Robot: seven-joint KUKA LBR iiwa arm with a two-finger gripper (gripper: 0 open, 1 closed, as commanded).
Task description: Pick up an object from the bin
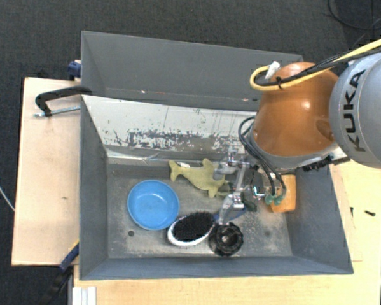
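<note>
The end effector [231, 209] is held low just above a black round object [227, 239] at the bin's [94, 175] near right, beside an oval brush [189, 229], seemingly for a grasp; its spread cannot be told.

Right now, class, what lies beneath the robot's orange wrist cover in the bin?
An orange block peeks out below the cover, and the yellow fish-shaped toy lies beside the gripper. The bin floor directly beneath the cover is hidden.
</note>
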